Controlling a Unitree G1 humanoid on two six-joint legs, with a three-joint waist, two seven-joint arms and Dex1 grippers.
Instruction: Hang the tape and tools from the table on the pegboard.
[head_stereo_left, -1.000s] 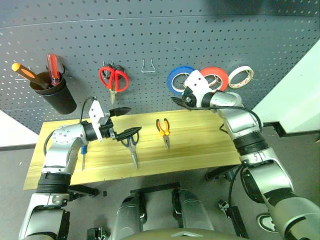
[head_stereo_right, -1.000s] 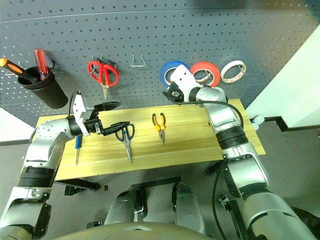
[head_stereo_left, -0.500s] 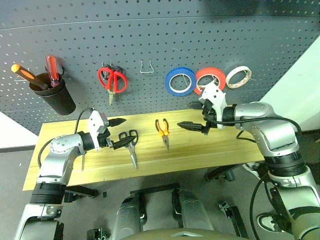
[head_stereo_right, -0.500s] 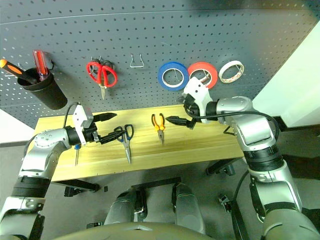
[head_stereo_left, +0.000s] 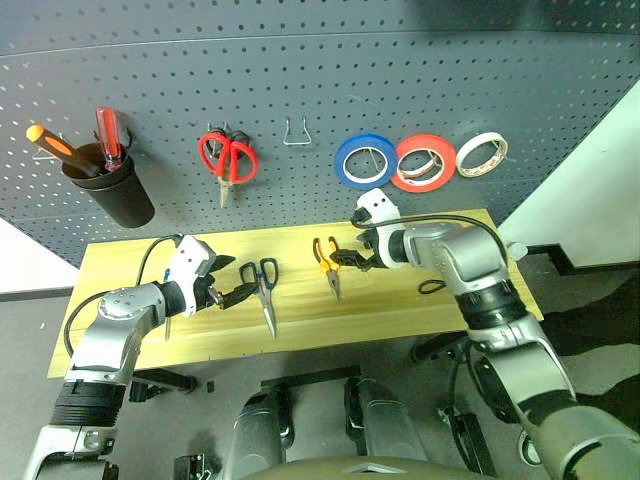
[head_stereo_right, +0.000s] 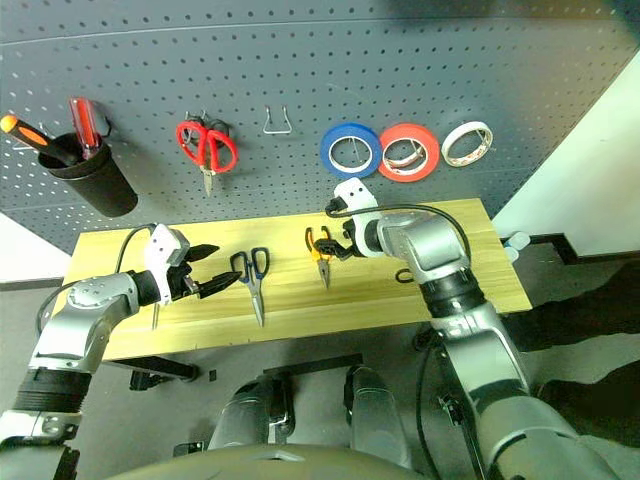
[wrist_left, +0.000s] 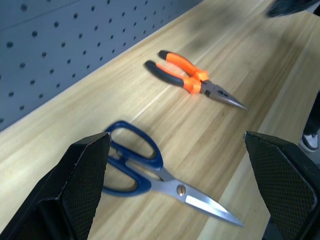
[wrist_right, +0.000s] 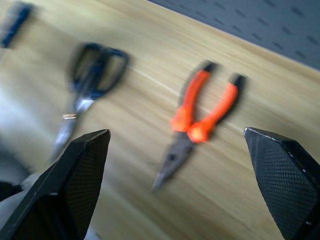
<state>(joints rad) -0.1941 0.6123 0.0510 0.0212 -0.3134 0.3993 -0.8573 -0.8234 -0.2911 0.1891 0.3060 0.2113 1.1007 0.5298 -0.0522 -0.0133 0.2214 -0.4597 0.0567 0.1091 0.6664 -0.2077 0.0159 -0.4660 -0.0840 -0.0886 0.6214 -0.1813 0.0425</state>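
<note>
Lying unlabelled: scissors; pliers

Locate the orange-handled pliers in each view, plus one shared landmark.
Left eye view: pliers mid-table, just before the right gripper.
Right eye view: same spot.
Left wrist view: beyond the blue-handled scissors, pliers.
Right wrist view: between the fingers.
Shared landmark: the scissors.

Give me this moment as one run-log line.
blue tape: hung | left gripper: open, at scissors | right gripper: open, at pliers
</note>
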